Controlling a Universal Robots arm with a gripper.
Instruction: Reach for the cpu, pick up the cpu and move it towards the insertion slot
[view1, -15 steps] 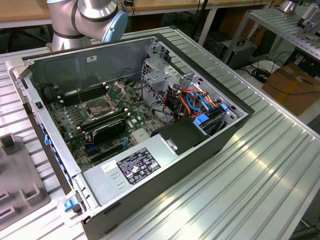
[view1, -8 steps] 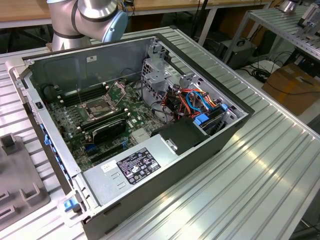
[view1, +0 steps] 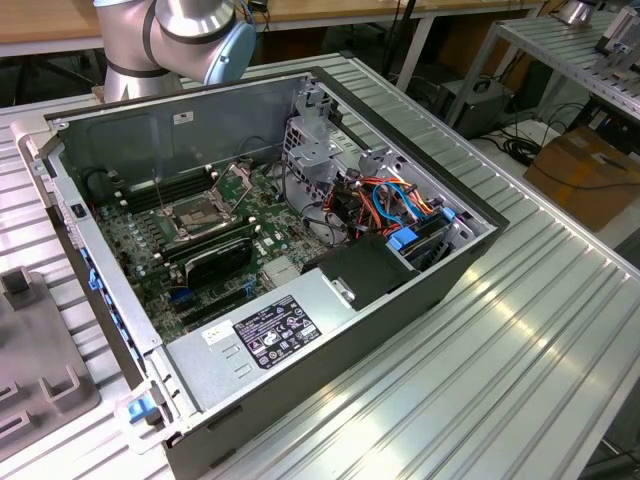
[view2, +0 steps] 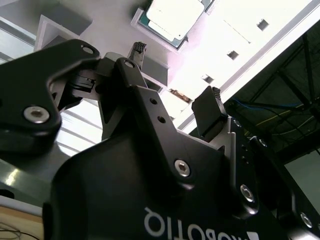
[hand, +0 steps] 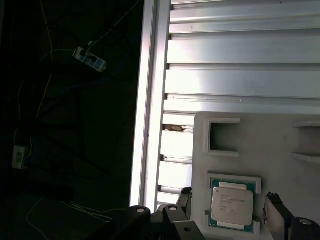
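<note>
I hold the tool spread wide, straddling the cpu, which lies in a fixture plate recess that fixes its position.

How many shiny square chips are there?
1. The chip lies in a pale holder on the ribbed metal table, just ahead of the open gripper. More could be hidden inside the computer case.

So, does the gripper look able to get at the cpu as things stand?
Probably yes. In the first wrist view the gripper is open, a finger on each side of the cpu, which lies face up in its holder with nothing over it. The holder's rim might crowd the fingers.
</note>
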